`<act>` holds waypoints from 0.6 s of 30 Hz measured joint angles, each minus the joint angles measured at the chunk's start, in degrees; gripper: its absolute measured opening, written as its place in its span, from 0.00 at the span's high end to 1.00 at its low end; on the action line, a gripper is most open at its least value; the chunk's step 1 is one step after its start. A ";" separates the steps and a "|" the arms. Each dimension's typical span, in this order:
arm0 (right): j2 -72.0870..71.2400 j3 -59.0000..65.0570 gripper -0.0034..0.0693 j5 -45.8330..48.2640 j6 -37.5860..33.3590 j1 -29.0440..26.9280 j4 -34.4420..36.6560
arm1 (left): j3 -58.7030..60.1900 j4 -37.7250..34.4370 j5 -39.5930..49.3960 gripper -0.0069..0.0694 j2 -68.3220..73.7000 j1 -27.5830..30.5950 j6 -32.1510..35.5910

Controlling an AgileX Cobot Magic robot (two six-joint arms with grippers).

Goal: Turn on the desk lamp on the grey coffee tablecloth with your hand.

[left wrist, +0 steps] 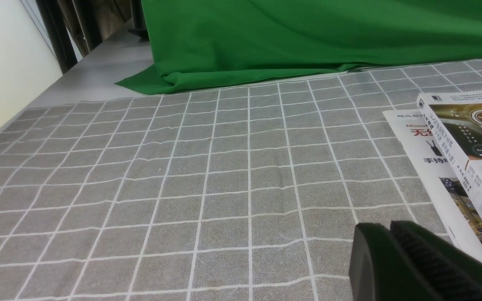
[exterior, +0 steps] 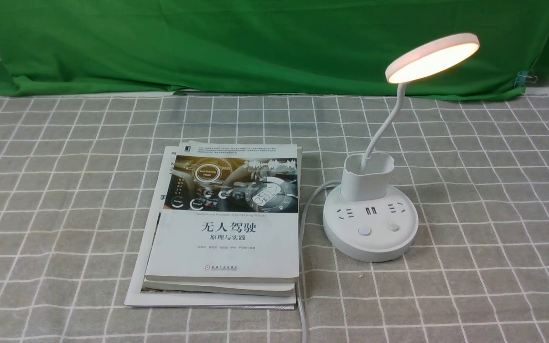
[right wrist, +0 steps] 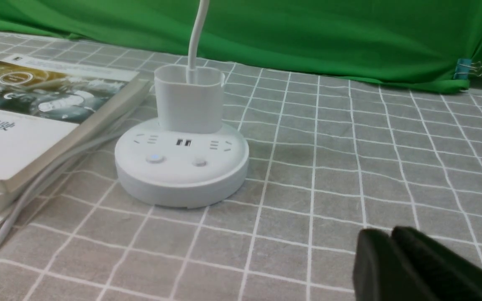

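The right claw is closed on nothing, its tips together, well apart from the desk lamp. The left claw is closed and empty too. The lamp stands on the grey coffee tablecloth, right of the books, and shines. The job looks done; next, just rest. Neither arm shows in the front view.

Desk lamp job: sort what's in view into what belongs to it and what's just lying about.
Part of the job:
- desk lamp, its disc lit
- grey tablecloth under it
- right gripper, a possible hand for the button

Just lying about:
- stack of books
- papers under the books
- blue clip on the green cloth
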 joint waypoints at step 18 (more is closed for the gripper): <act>0.00 0.00 0.75 0.05 -0.05 0.00 0.00 | 0.00 0.00 0.00 0.88 0.00 0.00 0.03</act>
